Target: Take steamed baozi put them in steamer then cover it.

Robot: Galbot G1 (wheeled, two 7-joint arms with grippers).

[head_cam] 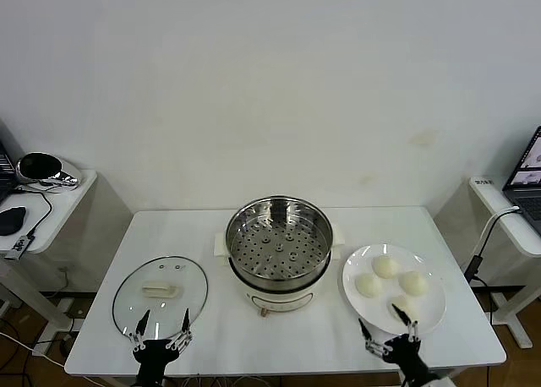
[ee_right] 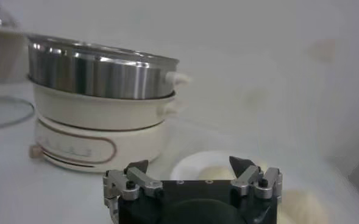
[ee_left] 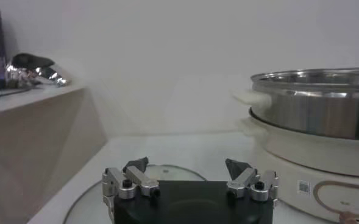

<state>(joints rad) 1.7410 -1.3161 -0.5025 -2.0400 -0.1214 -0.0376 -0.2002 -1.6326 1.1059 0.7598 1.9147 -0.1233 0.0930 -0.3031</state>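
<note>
Steamer at the centre of the white table: shiny steel pot on a white electric base, uncovered, perforated tray visible inside with nothing on it. Side handles show as cream tabs in both wrist views.

Cover lies flat on the table to the robot's left of the steamer, well apart from it; clear glass, metal rim, cream oblong handle facing up at its centre.

White plate sits to the robot's right of the steamer, close beside its base. Four steamed baozi rest on it: one toward the back, two across the middle, one at the near edge of the plate.

Left gripper at the near edge of the table, over the near rim of the cover. Fingers spread wide, nothing between them. Left wrist view shows both fingertips apart, with the cover's rim beyond them and the steamer off to one side.

Right gripper at the near edge of the table, at the near rim of the plate, just beside the nearest bun. Fingers spread wide, nothing held. Right wrist view shows the plate and buns beyond the fingertips, steamer farther off.

Side table with a dark rounded object at far left; second side table with a laptop at far right.
</note>
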